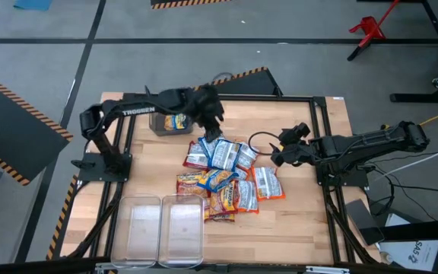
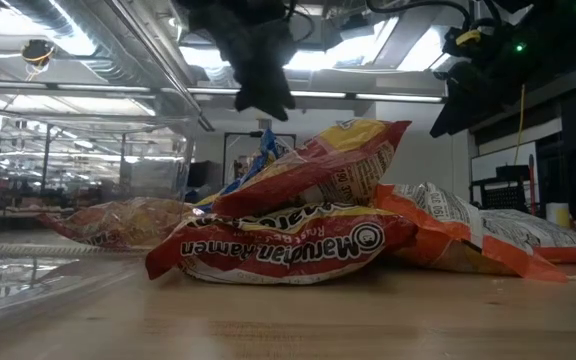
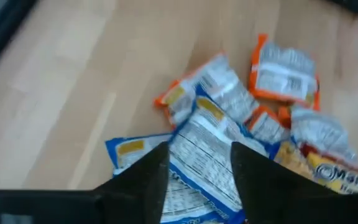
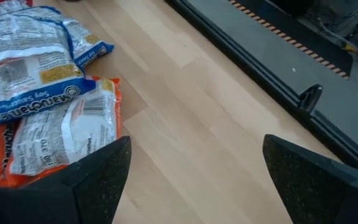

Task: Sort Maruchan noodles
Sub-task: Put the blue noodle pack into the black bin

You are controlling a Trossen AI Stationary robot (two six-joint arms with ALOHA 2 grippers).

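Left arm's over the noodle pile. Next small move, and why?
Probably lower the left gripper straight down and close. Its fingers stand apart, framing a blue-and-white packet at the pile's edge, nothing held yet. The right gripper waits open over bare table beside the pile.

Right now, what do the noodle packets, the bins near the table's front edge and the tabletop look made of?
Noodle packets: thin glossy plastic film, crinkled and catching light.
Bins: clear hard-looking plastic; the wood shows through.
Tabletop: pale wood, seemingly jointed strips, with a matte finish.

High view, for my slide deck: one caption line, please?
Left gripper open over a heap of noodle packets; right gripper open beside it, two clear bins near the table edge.
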